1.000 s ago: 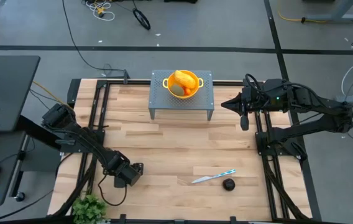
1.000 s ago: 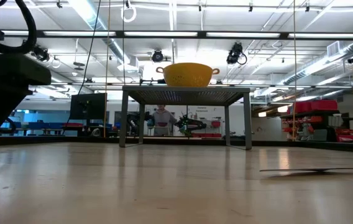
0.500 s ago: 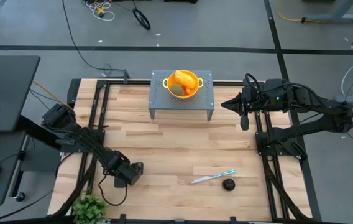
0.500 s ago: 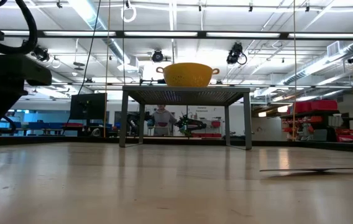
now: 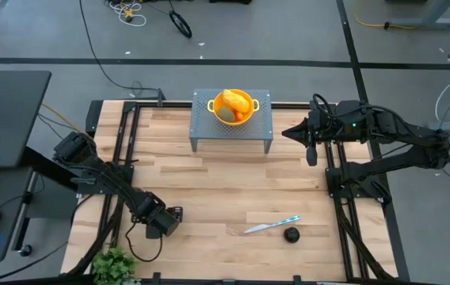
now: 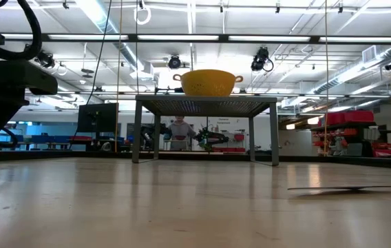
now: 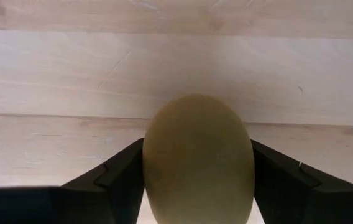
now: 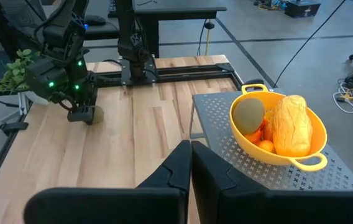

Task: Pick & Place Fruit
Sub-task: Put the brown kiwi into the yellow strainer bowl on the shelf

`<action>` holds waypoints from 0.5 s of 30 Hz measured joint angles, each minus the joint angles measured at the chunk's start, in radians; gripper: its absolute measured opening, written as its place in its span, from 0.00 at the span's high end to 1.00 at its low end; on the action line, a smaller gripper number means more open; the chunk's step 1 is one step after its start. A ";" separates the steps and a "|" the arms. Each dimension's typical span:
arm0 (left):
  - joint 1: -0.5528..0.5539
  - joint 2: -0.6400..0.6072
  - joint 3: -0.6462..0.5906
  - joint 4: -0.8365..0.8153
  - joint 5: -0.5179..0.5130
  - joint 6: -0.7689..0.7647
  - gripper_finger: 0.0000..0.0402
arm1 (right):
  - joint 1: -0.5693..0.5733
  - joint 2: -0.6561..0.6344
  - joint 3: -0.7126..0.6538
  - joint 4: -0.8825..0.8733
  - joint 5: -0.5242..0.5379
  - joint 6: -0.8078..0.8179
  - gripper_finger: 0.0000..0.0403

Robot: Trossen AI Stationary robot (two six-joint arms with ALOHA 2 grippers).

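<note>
Olive fruit (image 7: 198,158) sits on the table (image 5: 209,198) btwn the left gripper's (image 5: 167,221) two fingers (image 7: 117,180), near the front-left corner in high view. In left wrist view the oval's long axis runs along the fingers, i.e. in line w/ the gripper's reach, short axis across the gap. Both fingers are at its sides, but whether jaws are clamped firm on it yet I can't say. It seems not yet off the wood.

Bowl (image 5: 234,107) w/ the other fruit (yellow-orange oblong (image 8: 291,124), a second olive one (image 8: 249,115), small orange bits) stands on a metal stand (image 5: 231,131) at the table's far edge, well away from the left gripper, up and to its right in high view. My read: the next move is close (if still needed), lift, then carry diagonally across to the bowl.

Dark round fruit (image 5: 291,234) lies at front right, just beside the knife (image 5: 272,225); right arm is nearer to that one. Right gripper (image 5: 310,154) waits clenched, empty, beside the stand's right end.
</note>
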 joint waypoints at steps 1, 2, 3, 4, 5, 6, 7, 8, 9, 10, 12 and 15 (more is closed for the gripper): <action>0.000 0.000 0.000 0.000 0.000 0.000 0.38 | 0.000 0.000 0.000 0.000 0.000 0.000 0.95; 0.000 0.000 0.000 0.000 0.000 0.000 0.38 | 0.000 0.000 0.000 0.000 0.000 0.000 0.95; 0.000 0.000 0.000 0.000 0.000 0.000 0.38 | 0.000 0.000 0.000 0.000 0.000 0.000 0.95; 0.000 0.000 0.002 -0.005 0.000 -0.001 0.38 | 0.000 0.000 0.000 0.000 0.000 0.000 0.95; 0.000 0.000 0.007 -0.014 -0.001 -0.002 0.38 | 0.000 0.000 0.000 0.000 0.000 0.000 0.95; 0.000 -0.002 0.014 -0.024 -0.007 -0.008 0.38 | 0.000 0.000 0.000 0.000 0.000 0.000 0.95; -0.001 -0.004 0.025 -0.040 -0.014 -0.019 0.38 | 0.000 0.000 0.000 0.000 0.000 0.000 0.95; 0.000 -0.005 0.038 -0.061 -0.017 -0.022 0.38 | 0.000 0.000 0.000 0.000 0.000 0.000 0.95; 0.000 -0.005 0.053 -0.083 -0.018 -0.028 0.38 | 0.000 0.000 0.000 0.000 0.000 0.000 0.95; 0.000 -0.005 0.070 -0.108 -0.017 -0.035 0.39 | 0.000 0.000 0.000 0.000 0.000 0.000 0.95; 0.000 -0.005 0.104 -0.143 -0.009 -0.050 0.39 | 0.000 0.000 0.000 0.000 0.000 0.000 0.95; 0.000 -0.005 0.147 -0.169 0.008 -0.053 0.39 | 0.000 0.000 0.000 0.000 0.000 0.000 0.95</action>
